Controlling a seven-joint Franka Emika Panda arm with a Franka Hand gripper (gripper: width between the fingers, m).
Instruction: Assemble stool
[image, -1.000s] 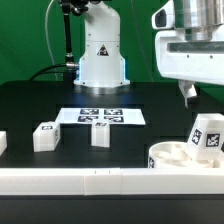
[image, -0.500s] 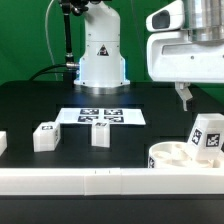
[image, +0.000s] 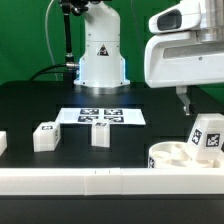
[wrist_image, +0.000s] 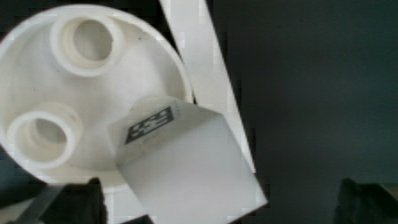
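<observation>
The round white seat (image: 172, 158) lies at the exterior view's lower right, against the white border rail. One tagged white leg (image: 207, 136) stands in it, leaning a little. My gripper (image: 186, 99) hangs above and just behind that leg, open and empty. In the wrist view the seat (wrist_image: 71, 85) shows two empty sockets, and the leg (wrist_image: 187, 175) rises from it between my spread fingertips (wrist_image: 57, 205). Two loose legs stand on the black table, one (image: 45, 135) to the left and one (image: 99, 132) in the middle. A third leg (image: 2, 143) is cut off by the left edge.
The marker board (image: 100, 116) lies flat behind the loose legs. The long white border rail (image: 90, 181) runs along the table's front and shows in the wrist view (wrist_image: 199, 50) beside the seat. The robot base (image: 101, 55) stands at the back.
My gripper has turned, still open. The leg in the seat and the loose legs have not moved.
</observation>
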